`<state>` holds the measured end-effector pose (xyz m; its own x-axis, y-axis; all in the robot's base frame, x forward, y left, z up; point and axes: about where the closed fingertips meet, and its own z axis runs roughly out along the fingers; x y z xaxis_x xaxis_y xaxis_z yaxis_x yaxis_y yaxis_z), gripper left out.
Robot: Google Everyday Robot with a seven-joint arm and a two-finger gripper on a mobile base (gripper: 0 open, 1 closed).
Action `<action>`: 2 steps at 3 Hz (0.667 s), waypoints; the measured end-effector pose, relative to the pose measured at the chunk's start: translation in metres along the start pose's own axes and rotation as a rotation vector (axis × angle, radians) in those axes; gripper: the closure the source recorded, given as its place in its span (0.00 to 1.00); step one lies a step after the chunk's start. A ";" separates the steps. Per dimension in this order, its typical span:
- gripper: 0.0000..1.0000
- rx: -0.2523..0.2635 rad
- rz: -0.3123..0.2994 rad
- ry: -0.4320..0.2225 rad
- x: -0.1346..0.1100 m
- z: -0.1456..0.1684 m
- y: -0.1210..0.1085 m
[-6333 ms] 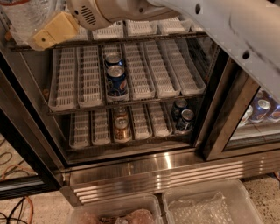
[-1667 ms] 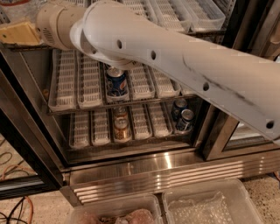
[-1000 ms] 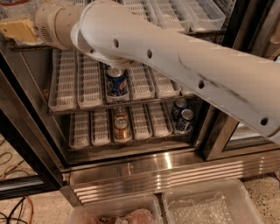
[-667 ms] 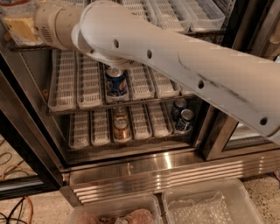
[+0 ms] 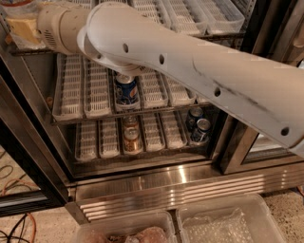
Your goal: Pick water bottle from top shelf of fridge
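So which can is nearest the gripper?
The blue soda can on the middle rack; the gripper is far left at the top shelf, the orange can and dark cans one rack lower.

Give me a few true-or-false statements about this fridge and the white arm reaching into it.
1. The gripper is up at the left end of the top shelf. True.
2. The blue can stands on the lowest rack. False: it is on the middle rack; an orange can sits on the rack below.
3. The arm comes in from the left. False: it crosses from the right edge to the upper left.
4. Two dark cans stand at the right end of the lowest rack. True.
5. The water bottle lies on the middle rack. False: a sliver of it shows in the top left corner, by the gripper.
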<state>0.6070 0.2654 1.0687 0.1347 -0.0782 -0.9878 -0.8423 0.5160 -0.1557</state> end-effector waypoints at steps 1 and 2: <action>1.00 -0.007 0.001 -0.004 -0.001 0.001 0.002; 1.00 -0.027 -0.020 -0.026 -0.015 0.000 0.007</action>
<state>0.5994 0.2701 1.0826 0.1649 -0.0664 -0.9841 -0.8531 0.4911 -0.1761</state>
